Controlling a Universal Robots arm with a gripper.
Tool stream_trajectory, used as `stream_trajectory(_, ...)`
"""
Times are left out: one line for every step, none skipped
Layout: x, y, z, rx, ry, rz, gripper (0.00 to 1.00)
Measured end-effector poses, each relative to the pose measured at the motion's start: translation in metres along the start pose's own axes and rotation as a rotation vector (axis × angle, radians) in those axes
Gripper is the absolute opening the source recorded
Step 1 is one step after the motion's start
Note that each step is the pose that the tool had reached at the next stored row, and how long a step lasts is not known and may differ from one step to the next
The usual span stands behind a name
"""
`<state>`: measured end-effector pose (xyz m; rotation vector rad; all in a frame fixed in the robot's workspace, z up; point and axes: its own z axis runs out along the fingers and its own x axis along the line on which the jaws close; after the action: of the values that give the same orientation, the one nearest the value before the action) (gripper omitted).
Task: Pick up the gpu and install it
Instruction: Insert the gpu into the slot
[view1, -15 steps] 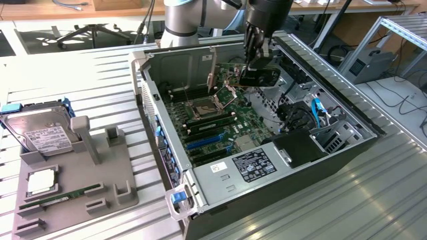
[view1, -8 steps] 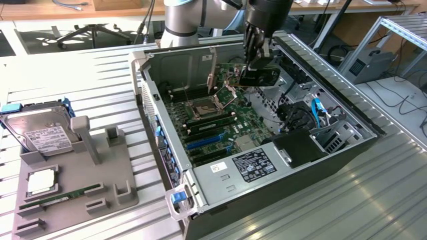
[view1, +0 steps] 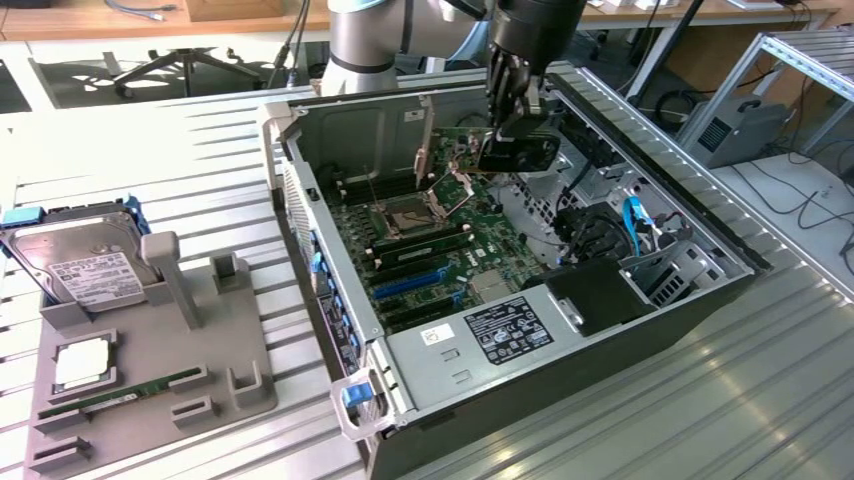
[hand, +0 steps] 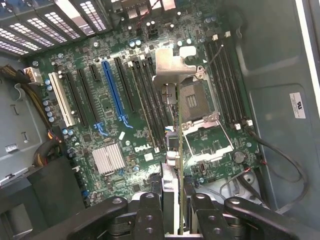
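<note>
My black gripper (hand: 175, 212) is clamped on the thin dark, silver-bracketed gpu (hand: 175, 150) (seen edge-on), which I see over the green motherboard (hand: 115, 100)

Count on inspection: one open computer case (view1: 441, 385), one motherboard (view1: 430, 252), one hard drive (view1: 87, 272), one processor chip (view1: 83, 362), one RAM stick (view1: 120, 393), one grey holder tray (view1: 200, 355), one gpu (hand: 172, 70), one pincer (hand: 175, 202).
</note>
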<state>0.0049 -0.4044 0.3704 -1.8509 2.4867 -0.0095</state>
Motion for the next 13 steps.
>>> stream_trajectory(0.0, 0.0, 0.0, -0.0001, 0.0, -0.002, 0.27)
stream_trajectory(0.0, 0.0, 0.0, -0.0002, -0.0001, -0.005, 0.27)
stream_trajectory(0.0, 0.0, 0.0, -0.0002, -0.0002, -0.008, 0.27)
stream_trajectory(0.0, 0.0, 0.0, -0.0003, -0.0003, -0.01, 0.27)
stream_trajectory(0.0, 0.0, 0.0, -0.0004, -0.0004, -0.013, 0.27)
stream_trajectory(0.0, 0.0, 0.0, -0.0004, -0.0004, -0.015, 0.27)
stream_trajectory(0.0, 0.0, 0.0, -0.0006, -0.0005, -0.019, 0.27)
stream_trajectory(0.0, 0.0, 0.0, -0.0007, -0.0006, -0.023, 0.27)
stream_trajectory(0.0, 0.0, 0.0, -0.0008, -0.0008, -0.027, 0.27)
stream_trajectory(0.0, 0.0, 0.0, -0.0009, -0.0008, -0.029, 0.27)
stream_trajectory(0.0, 0.0, 0.0, -0.001, -0.0009, -0.031, 0.27)
stream_trajectory(0.0, 0.0, 0.0, -0.001, -0.0009, -0.033, 0.27)
stream_trajectory(0.0, 0.0, 0.0, -0.0011, -0.001, -0.035, 0.27)
